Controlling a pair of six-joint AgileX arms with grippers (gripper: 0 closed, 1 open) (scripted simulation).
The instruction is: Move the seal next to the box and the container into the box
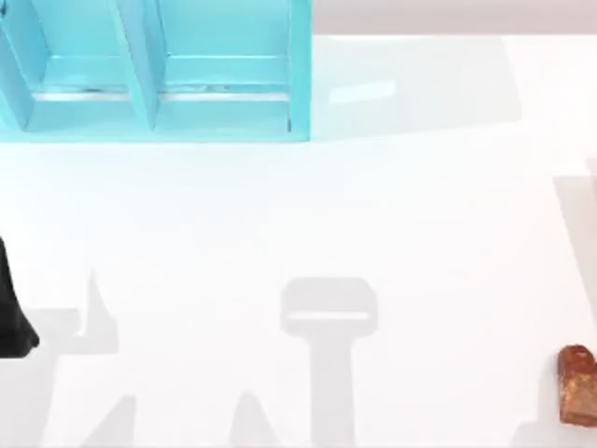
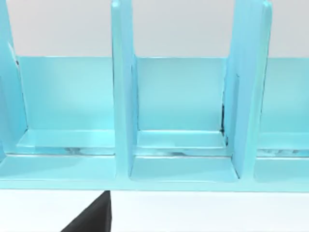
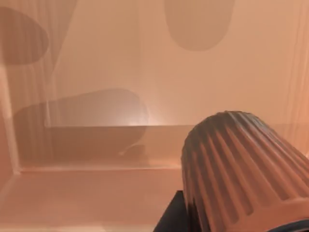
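Note:
The seal [image 1: 578,385], a rust-orange blocky figure, lies on the white table at the front right corner of the top view. The container [image 3: 241,164], a ribbed pinkish-brown cup, sits tilted and very close in the right wrist view. My right gripper [image 3: 231,224] is shut on it, with a dark finger part [image 3: 169,217] showing at the left of its base. Behind the cup are the peach-coloured floor and walls of the box [image 3: 96,72]. My left arm [image 1: 11,322] stays parked at the table's left edge.
A teal shelf unit [image 1: 154,103] with upright dividers stands at the back left, and the left wrist view faces its compartments [image 2: 181,145]. Grey arm shadows fall across the white table [image 1: 326,215].

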